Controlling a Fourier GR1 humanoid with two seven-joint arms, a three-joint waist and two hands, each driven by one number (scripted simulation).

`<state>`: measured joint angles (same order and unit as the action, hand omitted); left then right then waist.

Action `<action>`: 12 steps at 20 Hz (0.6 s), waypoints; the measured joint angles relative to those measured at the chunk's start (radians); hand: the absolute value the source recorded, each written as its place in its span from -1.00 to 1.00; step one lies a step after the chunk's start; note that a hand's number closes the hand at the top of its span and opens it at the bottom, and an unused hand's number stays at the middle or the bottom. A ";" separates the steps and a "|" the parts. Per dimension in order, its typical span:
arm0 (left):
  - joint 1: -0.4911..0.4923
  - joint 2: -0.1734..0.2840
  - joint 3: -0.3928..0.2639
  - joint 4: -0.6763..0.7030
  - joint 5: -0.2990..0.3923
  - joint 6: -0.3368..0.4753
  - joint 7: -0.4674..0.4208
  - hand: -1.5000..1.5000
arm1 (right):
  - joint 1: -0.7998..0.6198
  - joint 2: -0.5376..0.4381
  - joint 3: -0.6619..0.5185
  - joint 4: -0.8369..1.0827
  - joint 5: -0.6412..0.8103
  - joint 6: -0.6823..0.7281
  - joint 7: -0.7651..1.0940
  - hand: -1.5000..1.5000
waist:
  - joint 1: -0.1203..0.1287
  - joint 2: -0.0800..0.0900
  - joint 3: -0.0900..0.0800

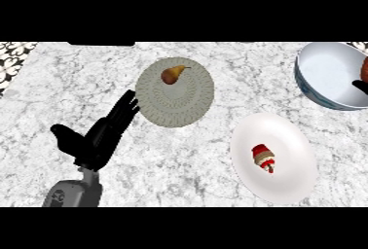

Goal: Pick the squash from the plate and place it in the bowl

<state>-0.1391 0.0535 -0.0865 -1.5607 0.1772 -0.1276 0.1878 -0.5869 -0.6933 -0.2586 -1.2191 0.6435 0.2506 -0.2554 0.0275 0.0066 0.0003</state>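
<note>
White plate [287, 182] — skewer [263, 158]; squash [174, 74] plated

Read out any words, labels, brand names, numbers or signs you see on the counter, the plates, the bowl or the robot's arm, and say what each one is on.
None can be read.
Grey plate with the squash: ribbed rings only, no text.
White plate with the red-and-white item: no text.
Bowl: no text.
Left forearm: a small round mark, too blurred to read.
Left hand: plain black.
</note>
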 measured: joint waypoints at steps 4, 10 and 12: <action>-0.021 -0.013 -0.008 0.008 -0.007 0.006 0.007 0.00 | -0.114 0.018 0.044 0.210 0.099 -0.122 -0.060 1.00 | 0.009 0.004 0.001; -0.019 -0.026 -0.029 -0.007 -0.014 0.005 0.010 0.00 | -0.236 0.033 0.092 0.516 0.236 -0.269 -0.100 1.00 | 0.033 0.013 0.001; -0.031 -0.031 -0.033 -0.007 -0.018 0.008 0.011 0.00 | -0.267 0.047 0.095 0.606 0.264 -0.289 -0.068 -1.00 | 0.043 0.018 0.002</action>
<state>-0.1699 0.0223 -0.1192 -1.5672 0.1594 -0.1195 0.1986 -0.8538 -0.6459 -0.1632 -0.6135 0.9072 -0.0381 -0.3237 0.0701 0.0244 0.0019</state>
